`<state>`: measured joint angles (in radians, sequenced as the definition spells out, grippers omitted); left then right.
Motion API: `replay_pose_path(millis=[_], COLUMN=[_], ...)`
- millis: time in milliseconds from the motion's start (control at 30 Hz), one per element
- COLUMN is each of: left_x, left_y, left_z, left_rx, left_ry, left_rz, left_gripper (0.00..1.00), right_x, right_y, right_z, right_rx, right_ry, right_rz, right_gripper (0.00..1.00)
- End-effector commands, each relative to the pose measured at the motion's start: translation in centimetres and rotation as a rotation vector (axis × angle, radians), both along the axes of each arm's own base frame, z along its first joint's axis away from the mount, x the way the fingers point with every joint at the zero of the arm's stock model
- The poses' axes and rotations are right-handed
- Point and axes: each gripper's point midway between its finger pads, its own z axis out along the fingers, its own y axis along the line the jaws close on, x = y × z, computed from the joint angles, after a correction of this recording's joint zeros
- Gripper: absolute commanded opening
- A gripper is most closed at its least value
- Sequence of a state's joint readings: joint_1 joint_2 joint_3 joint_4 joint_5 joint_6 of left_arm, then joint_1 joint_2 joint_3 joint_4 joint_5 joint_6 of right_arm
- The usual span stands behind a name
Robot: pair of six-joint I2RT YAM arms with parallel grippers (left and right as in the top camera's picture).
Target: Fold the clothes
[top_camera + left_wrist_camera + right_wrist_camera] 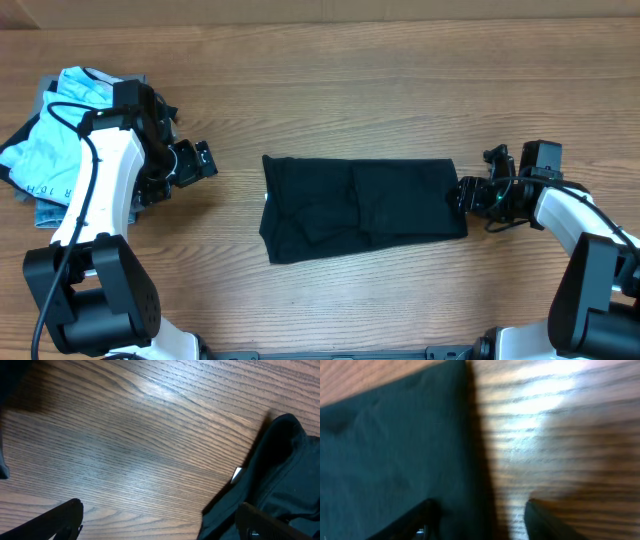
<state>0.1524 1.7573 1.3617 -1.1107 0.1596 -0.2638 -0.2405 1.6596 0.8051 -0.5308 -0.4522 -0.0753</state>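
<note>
Lying mid-counter: the black T-shirt [360,205], folded into a long flat rectangle, its long sides running along the counter's length, about halfway between the far and near edges
Shirt surface: mostly smooth, with soft creases and a faint fold line crossing it near the middle
Tag: a small white tag [266,197] shows at the shirt's left short edge; the left wrist view also catches it at the border of the cloth
Left gripper [205,158]: off the shirt's left end, toward the counter's left edge, with bare wood between it and the cloth; jaws spread wide, nothing between them
Left wrist view: two dark fingertips [70,515] sit at the bottom corners, wood grain fills the space between them, and the shirt's rumpled edge lies at the right
Right gripper [468,195]: right at the shirt's right short edge, toward the counter's right edge; jaws parted, clamping nothing
Right wrist view: one finger [422,520] hangs over the black cloth and the other over bare wood, with the shirt's edge running between them; whether either touches the fabric cannot be told
Pile: a light blue garment [60,130] with dark lettering lies crumpled by the left edge, toward the far-left corner, partly hidden by the left arm [100,180]
Beneath it: a grey-blue piece [45,212] peeks out on the near side
Counter [330,100]: brown wood grain
</note>
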Motion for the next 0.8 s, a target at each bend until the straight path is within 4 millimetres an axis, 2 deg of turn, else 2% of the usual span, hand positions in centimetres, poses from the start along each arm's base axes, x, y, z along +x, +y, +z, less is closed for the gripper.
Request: replay_pose_path(millis=[0, 133, 333, 400, 500, 567, 600, 633, 767], left_x=[-0.2, -0.2, -0.2, -0.2, -0.2, -0.2, -0.2, -0.2, -0.2], left_y=[0.2, 0.2, 0.2, 0.2, 0.2, 0.2, 0.2, 0.2, 0.2], left_z=[-0.3, -0.3, -0.3, -0.3, -0.3, -0.3, -0.3, -0.3, -0.3], left_rx=[0.004, 0.003, 0.003, 0.003, 0.003, 0.004, 0.003, 0.003, 0.004], left_ry=[0.016, 0.016, 0.016, 0.016, 0.016, 0.016, 0.016, 0.016, 0.016], left_rz=[0.014, 0.014, 0.014, 0.014, 0.014, 0.014, 0.014, 0.014, 0.014], left_gripper=[1.0, 1.0, 1.0, 1.0, 1.0, 1.0, 1.0, 1.0, 1.0], right_x=[-1.0, -1.3, -1.4, -1.4, -1.3, -1.3, -1.3, -1.2, -0.9], right_y=[0.8, 1.7, 1.8, 1.8, 1.9, 1.9, 1.8, 1.8, 1.3], right_z=[-0.5, -0.4, -0.6, -0.6, -0.4, -0.5, -0.5, -0.5, -0.3], right_rx=[0.034, 0.086, 0.086, 0.087, 0.095, 0.094, 0.092, 0.089, 0.079], right_ry=[0.025, 0.026, 0.024, 0.023, 0.017, 0.016, 0.016, 0.015, 0.007], right_rz=[0.018, 0.032, 0.032, 0.032, 0.035, 0.035, 0.034, 0.033, 0.021], right_gripper=[0.52, 0.49, 0.46, 0.43, 0.34, 0.22, 0.11, 0.04, 0.04])
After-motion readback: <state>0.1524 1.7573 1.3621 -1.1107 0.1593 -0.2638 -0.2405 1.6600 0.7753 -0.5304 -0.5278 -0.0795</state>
